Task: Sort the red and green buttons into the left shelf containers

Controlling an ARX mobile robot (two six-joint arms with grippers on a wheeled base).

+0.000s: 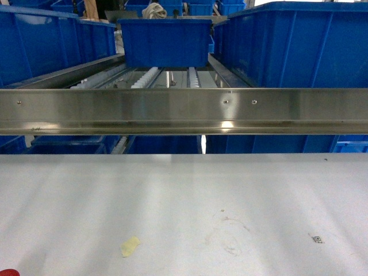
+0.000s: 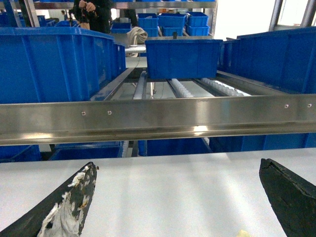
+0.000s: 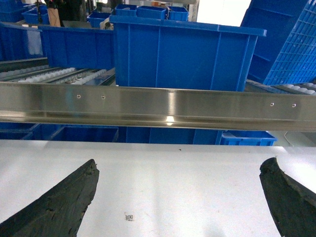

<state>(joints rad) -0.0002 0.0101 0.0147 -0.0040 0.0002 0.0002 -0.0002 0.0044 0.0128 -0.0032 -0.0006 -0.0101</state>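
The jaws of the left gripper (image 2: 177, 197) stand wide apart with nothing between them, hanging over the white tabletop (image 2: 173, 192); its left finger (image 2: 69, 207) is scuffed with pale patches. The jaws of the right gripper (image 3: 180, 197) are spread wide and hold nothing above the same tabletop, near a tiny square marker (image 3: 130, 217).

In the head view neither gripper shows. A pale yellow scrap (image 1: 130, 246) lies on the tabletop toward the near left, and a sliver of something red (image 1: 9, 272) peeks in at the bottom left corner; whether it is a button cannot be told.

Past the tabletop's far edge runs a steel rail (image 1: 184, 110). Behind it, on roller tracks (image 1: 152, 77), sit deep blue bins: the left shelf containers (image 1: 40, 43), a middle bin (image 1: 165, 41) farther back, and a large right bin (image 1: 299, 43).
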